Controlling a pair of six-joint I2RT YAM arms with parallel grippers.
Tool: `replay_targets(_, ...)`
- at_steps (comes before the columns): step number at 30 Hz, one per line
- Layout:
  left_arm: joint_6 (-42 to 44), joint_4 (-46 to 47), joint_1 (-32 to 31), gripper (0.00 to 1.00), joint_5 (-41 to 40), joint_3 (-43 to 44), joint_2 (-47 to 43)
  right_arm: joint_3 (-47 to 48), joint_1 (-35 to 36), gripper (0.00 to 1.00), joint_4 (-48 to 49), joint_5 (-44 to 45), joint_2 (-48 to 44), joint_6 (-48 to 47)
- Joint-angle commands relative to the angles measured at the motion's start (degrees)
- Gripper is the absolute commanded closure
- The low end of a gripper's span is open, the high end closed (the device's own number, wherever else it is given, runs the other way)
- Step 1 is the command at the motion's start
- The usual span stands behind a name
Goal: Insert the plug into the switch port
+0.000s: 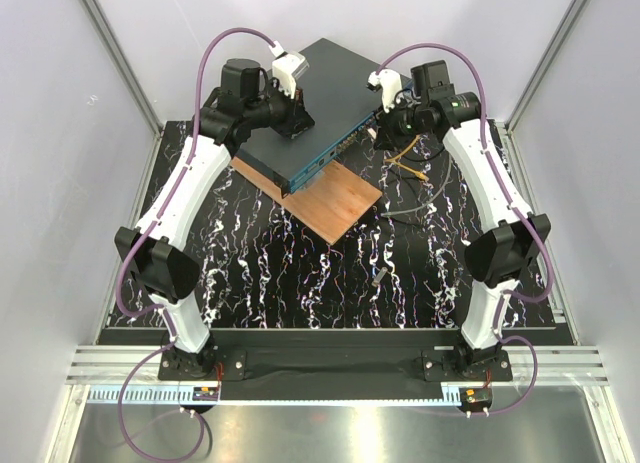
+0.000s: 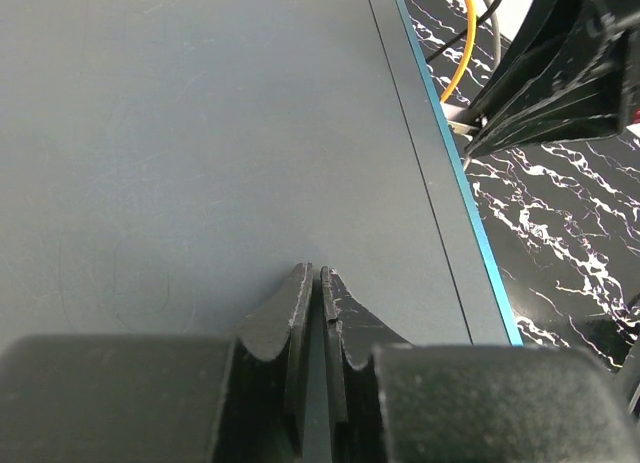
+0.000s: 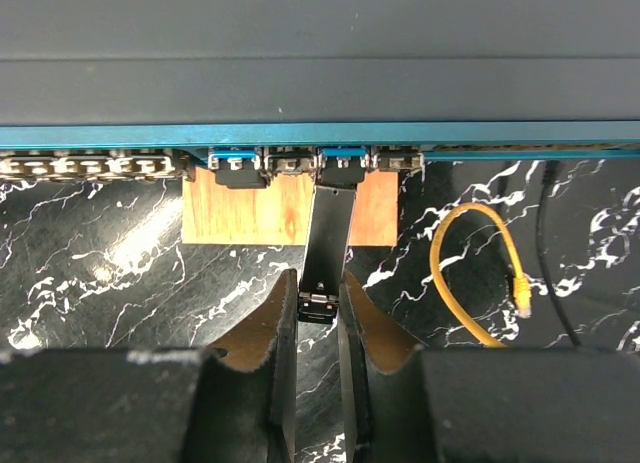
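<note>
Pale, plain walls close in a black mat (image 1: 330, 283) veined with white, and on its far half lies the switch (image 1: 335, 93), turned at an angle so that its thin teal front face looks toward the right arm. One corner of it rests on a wooden board (image 1: 335, 203), which probably lifts the sockets (image 3: 90, 166) clear of the mat so a gripper can reach them level. The left gripper (image 2: 318, 281) sits on the switch's dark top, well back from the front edge, its fingers drawn almost together on nothing. It looks like a hold-down, meant to stop the box from sliding when the plug is pushed in. The right gripper (image 3: 316, 281) faces the front face head-on, its fingers pinched narrowly on the rear end of the plug (image 3: 328, 233). The plug reaches forward from the fingertips to a socket near the end of the row, above the board. Its front end meets that opening, though whether it is fully seated cannot be told. A loose yellow cable (image 3: 468, 208) curls on the mat to the right, apart from the work.
</note>
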Motion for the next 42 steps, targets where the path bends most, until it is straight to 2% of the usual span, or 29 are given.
replay_targets(1, -0.2, 0.4, 1.0, 0.88, 0.2, -1.2, -0.4, 2.5, 2.6, 1.0, 8.0, -8.0, 1.9, -0.9)
replay_targets(7, -0.4, 0.8, 1.2, 0.88, 0.6, -1.6, -0.6, 3.5, 2.1, 1.0, 7.2, -11.2, 1.6, -0.8)
replay_targets(16, -0.9, 1.3, 1.5, 0.88, 1.3, -2.8, -0.8, 3.1, 1.8, 1.0, 6.9, -9.8, -1.4, -1.3)
replay_targets(28, -1.8, 1.6, 1.7, 0.88, 1.4, -3.9, -1.4, 12.7, 1.8, 1.0, 7.1, -8.4, 4.1, 0.0)
replay_targets(39, -2.4, 2.2, 1.9, 0.88, 1.5, -3.4, -1.1, 12.7, 2.3, 1.0, 7.3, -9.8, 5.6, 0.4)
replay_targets(42, -2.3, 2.2, 2.0, 0.88, 1.5, -3.5, -1.1, 14.2, 2.5, 0.93, 7.3, -9.9, 6.6, 0.6)
